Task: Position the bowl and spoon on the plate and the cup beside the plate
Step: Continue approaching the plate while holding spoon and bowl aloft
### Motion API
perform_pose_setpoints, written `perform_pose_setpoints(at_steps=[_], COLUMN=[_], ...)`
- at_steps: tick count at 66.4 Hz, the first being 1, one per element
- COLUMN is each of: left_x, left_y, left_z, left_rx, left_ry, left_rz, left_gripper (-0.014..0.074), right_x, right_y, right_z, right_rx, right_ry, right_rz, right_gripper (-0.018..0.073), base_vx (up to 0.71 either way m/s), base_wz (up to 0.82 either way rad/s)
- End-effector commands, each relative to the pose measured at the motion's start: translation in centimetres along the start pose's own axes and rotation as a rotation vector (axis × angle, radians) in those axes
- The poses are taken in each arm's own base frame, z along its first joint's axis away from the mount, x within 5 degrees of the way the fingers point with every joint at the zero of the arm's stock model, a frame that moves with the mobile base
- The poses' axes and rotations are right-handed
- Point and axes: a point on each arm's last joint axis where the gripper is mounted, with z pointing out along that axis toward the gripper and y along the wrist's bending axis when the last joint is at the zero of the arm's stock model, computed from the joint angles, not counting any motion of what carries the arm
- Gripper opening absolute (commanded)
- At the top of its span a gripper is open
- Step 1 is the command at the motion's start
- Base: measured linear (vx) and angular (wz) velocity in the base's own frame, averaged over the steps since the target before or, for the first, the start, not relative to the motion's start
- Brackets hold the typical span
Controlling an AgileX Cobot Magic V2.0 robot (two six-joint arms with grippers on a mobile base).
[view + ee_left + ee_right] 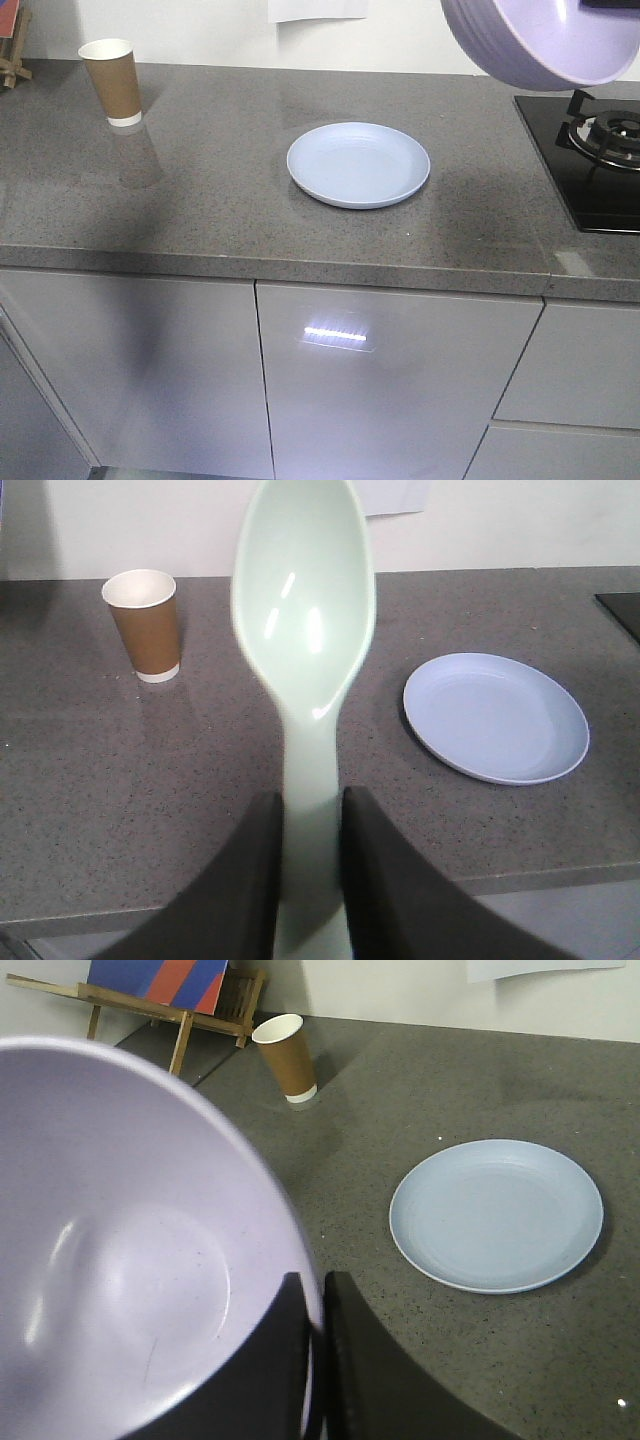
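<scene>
1. The grey counter ran left to right, with a gas hob set into its right end.
2. The plate lay flat and bare near the middle of the counter, with nothing touching it.
3. The bowl hung tilted in the air above the right end of the counter, high up and close to the front camera. My right claw was pinching its rim, one finger inside the wall and one outside. From that claw the plate lay to the left and lower, well apart. I judged the coming move turned on exactly that: carry the bowl left, level it, then lower it.
4. The cup stood upright at the far left by the wall, well apart from the plate.
5. The spoon was pinched by its handle in my left claw. Its long axis ran straight away from the claw toward the far wall, hollow side facing the wrist camera. It was held above the near part of the counter, with the cup to its left and the plate to its right. The front view did not show this arm, so I could not tell which arm was nearer the plate.
</scene>
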Motion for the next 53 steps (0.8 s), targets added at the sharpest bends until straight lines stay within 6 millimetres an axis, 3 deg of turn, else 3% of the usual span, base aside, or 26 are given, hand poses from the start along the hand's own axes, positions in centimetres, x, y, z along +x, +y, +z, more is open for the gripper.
perform_pose_setpoints(at_steps=[1, 53], left_x=[-1.26, -1.26], left_y=[-0.28, -0.28], left_z=[-1.41, -1.41], left_rx=[0.020, 0.020], left_ry=[-0.110, -0.110], left_rz=[-0.005, -0.005], left_gripper=[-0.0006, -0.0006], right_x=[-1.19, -1.19], right_y=[1.28, 1.28], right_z=[-1.39, -1.39], right_rx=[-0.011, -0.011], right_ry=[-0.102, -0.102], right_rz=[-0.026, -0.026], right_gripper=[-0.0010, -0.0010], base_vx=[0.02, 0.02], base_wz=[0.00, 0.01])
